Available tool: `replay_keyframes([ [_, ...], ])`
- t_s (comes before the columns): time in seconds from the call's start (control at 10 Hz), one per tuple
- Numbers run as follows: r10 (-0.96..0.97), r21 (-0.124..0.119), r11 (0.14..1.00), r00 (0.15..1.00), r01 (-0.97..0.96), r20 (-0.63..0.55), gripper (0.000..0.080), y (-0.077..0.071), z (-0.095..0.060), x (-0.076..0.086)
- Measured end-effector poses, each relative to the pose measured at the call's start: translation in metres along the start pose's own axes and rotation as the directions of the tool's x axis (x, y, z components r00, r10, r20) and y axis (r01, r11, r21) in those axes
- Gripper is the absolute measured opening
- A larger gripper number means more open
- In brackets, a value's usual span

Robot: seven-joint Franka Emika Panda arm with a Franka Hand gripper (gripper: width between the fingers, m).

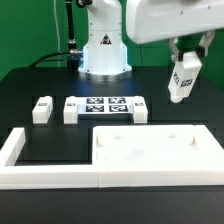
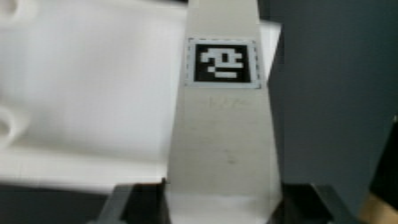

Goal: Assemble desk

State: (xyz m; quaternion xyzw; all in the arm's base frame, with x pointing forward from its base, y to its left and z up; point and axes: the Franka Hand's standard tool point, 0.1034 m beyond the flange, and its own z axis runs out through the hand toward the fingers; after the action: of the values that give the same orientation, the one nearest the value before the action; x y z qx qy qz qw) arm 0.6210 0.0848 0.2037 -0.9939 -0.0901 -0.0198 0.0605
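Note:
My gripper (image 1: 183, 68) is shut on a white desk leg (image 1: 181, 82) and holds it in the air at the exterior view's right, above the far right end of the tabletop (image 1: 150, 150). The leg hangs tilted, with a tag on its side. In the wrist view the leg (image 2: 224, 120) runs away from the fingers (image 2: 135, 200), its tag facing the camera, with the white tabletop (image 2: 80, 90) below it. Three other legs lie on the black table: one (image 1: 41, 109) at the left, one (image 1: 71, 109) beside the marker board, one (image 1: 140, 110) at its right.
The marker board (image 1: 105, 107) lies flat between two of the legs. The long white U-shaped border wall (image 1: 40, 172) runs along the front and left. The robot's base (image 1: 104, 50) stands at the back.

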Motion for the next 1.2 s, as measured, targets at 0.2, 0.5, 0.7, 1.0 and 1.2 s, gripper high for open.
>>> replay_keyframes([
  [0.2, -0.006, -0.023, 1.000, 0.988, 0.002, -0.155, 0.0285, -0.001, -0.005, 0.013],
  [0.5, -0.015, -0.063, 0.998, 0.939, -0.007, -0.344, 0.0285, 0.007, -0.002, 0.016],
  [0.7, -0.040, -0.098, 0.995, 0.873, -0.009, -0.486, 0.0285, 0.013, 0.000, 0.015],
  [1.0, -0.058, -0.113, 0.994, 0.852, -0.002, -0.521, 0.0285, 0.010, 0.008, 0.022],
  [1.2, -0.078, -0.120, 0.993, 0.841, 0.015, -0.535, 0.0285, -0.001, 0.017, 0.022],
])
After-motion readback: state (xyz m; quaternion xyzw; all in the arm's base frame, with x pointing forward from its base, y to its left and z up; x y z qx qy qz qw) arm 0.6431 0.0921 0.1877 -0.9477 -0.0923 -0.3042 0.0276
